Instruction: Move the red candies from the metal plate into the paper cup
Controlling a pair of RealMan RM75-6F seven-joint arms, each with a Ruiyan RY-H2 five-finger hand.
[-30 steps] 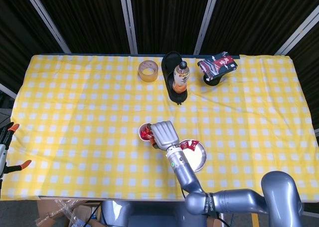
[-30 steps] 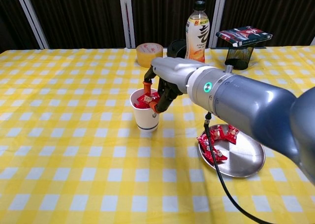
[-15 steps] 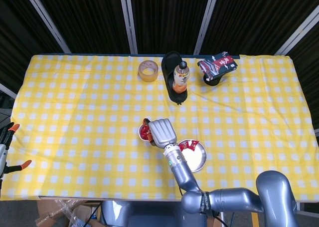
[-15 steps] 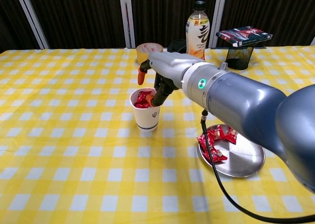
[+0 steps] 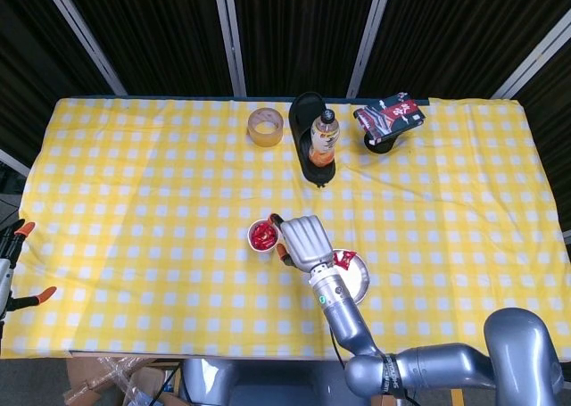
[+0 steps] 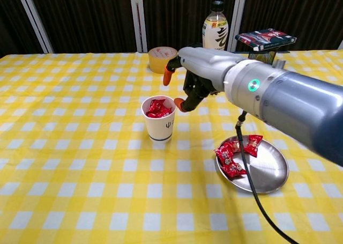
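The paper cup is full of red candies. More lie in the metal plate. The right robot hand is wide and holds nothing.

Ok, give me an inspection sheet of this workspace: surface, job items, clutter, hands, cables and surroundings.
Surface: yellow checked tablecloth, flat.
Job's things: paper cup upright, holding red candies; more red candies on the metal plate.
Clutter: tape roll, drink bottle, mesh holder with a packet on top.
Hands: right hand empty, fingers apart, beside the cup; left hand open and empty at the left edge.
Cables: black cable hanging from the right arm across the plate.
Surroundings: dark curtain behind.
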